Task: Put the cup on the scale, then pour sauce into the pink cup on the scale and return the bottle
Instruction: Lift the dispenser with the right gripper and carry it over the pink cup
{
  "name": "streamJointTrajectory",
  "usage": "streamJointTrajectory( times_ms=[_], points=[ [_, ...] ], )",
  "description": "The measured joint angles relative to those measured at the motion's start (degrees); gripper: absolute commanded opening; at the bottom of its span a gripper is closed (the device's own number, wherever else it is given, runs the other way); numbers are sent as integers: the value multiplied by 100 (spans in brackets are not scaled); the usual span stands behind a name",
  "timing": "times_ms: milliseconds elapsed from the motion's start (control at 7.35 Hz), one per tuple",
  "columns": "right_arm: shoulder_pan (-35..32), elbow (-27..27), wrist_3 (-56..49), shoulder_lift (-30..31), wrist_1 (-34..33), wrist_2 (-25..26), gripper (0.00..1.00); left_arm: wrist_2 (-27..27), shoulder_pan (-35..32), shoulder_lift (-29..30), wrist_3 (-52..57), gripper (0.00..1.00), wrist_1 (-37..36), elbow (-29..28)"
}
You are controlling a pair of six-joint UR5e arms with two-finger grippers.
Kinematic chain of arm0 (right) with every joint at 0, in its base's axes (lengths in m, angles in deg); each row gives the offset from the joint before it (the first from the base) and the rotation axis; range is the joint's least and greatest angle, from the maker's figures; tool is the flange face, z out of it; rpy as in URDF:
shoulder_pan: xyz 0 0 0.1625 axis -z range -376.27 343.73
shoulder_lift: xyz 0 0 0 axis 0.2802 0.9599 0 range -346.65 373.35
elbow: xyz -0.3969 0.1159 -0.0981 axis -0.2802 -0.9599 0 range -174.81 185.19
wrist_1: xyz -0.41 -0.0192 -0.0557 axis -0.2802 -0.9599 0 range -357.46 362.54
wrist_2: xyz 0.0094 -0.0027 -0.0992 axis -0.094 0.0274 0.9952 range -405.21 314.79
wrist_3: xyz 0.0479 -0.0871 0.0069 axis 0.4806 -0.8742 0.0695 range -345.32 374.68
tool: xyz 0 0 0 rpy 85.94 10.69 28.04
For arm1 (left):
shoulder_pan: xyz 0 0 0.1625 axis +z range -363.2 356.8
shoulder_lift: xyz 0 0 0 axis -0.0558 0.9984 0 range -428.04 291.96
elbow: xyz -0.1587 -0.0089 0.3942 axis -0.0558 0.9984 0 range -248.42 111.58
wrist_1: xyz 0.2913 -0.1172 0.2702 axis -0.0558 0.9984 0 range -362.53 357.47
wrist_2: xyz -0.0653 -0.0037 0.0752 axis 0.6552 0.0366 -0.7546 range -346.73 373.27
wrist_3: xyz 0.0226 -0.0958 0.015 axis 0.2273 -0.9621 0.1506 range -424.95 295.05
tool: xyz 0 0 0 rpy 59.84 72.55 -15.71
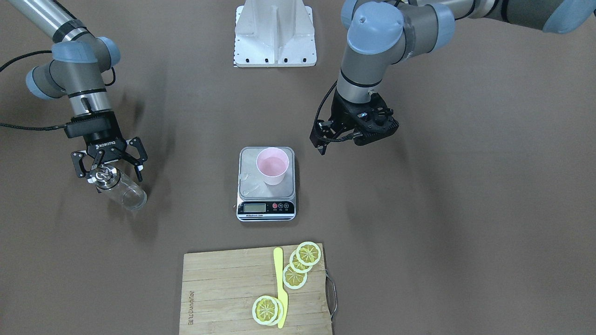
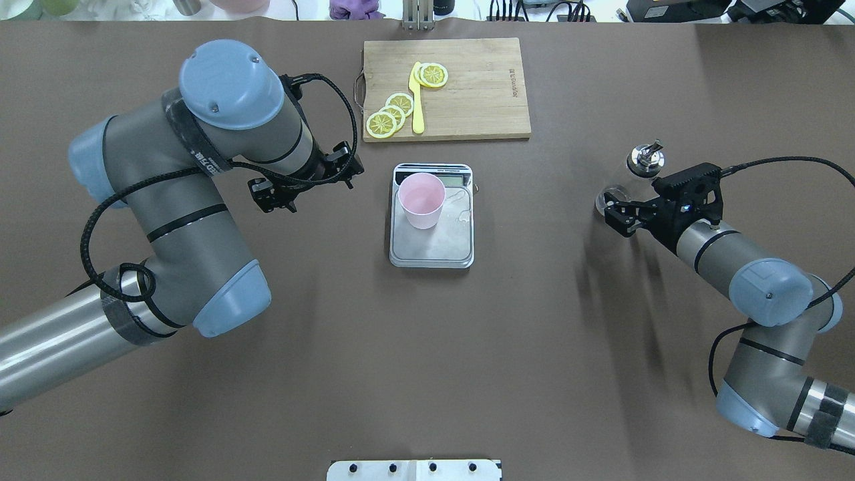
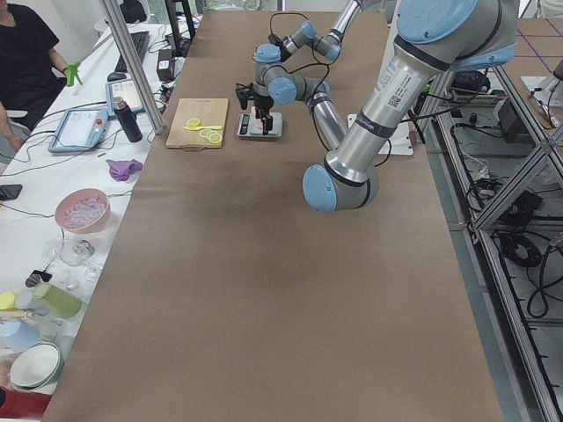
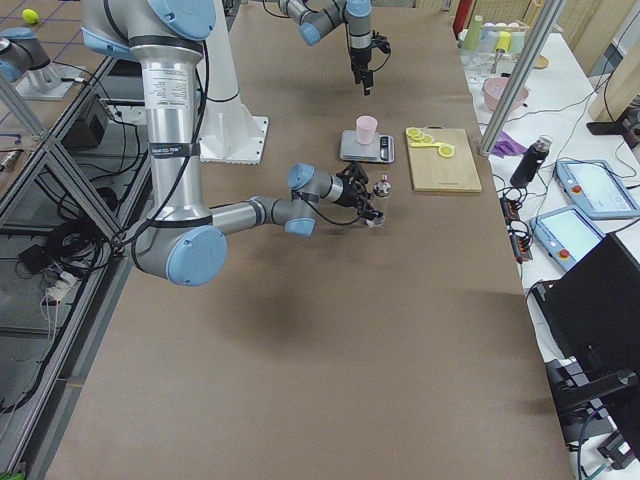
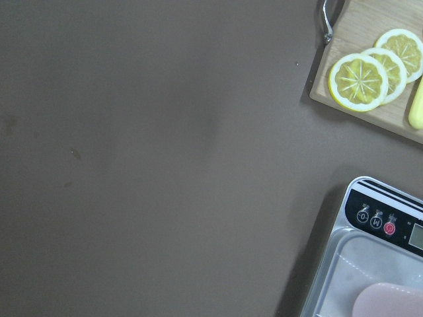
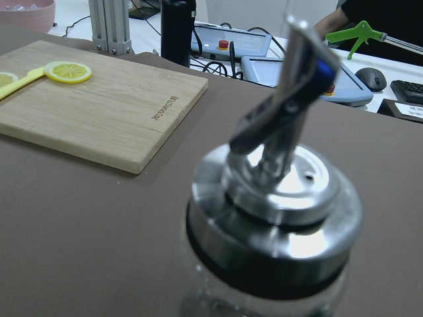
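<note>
The cup (image 1: 272,166) sits on the scale (image 1: 249,184); the right claw (image 1: 113,175) stands open, the bottle (image 1: 128,195) between its jaws; pouring appears outstanding.

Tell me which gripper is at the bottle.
The right gripper: it sits open astride the bottle at its silver cap. The left gripper hangs near the scale, away from the bottle.

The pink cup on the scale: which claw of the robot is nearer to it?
Left. The left claw hangs just beside the scale that bears the cup, apart from both. The right claw is far off to the other side, open around the bottle.
</note>
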Motion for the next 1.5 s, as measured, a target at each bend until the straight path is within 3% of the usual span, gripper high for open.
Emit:
streamJointTrajectory(
  times_ms=[136,272,680,952,1224,1496],
  points=[
    [-14,-19,36,-10,29,36,20,2,0,2,-1,98,-4,0],
    [-28,-32,138,-26,38,80,14,3,0,3,-5,99,-5,-2],
    [-226,-29,267,-106,-28,137,11,4,0,-11,-8,99,-7,-4],
    [-618,19,-764,-383,-316,-153,10,4,-14,-26,50,98,-7,18],
    [-944,186,-1851,-863,-1155,-581,8,21,-266,-42,500,98,-15,61],
    [-1033,549,-2223,-1374,-2307,-640,8,131,-745,-271,1277,98,-28,138]
  ],
)
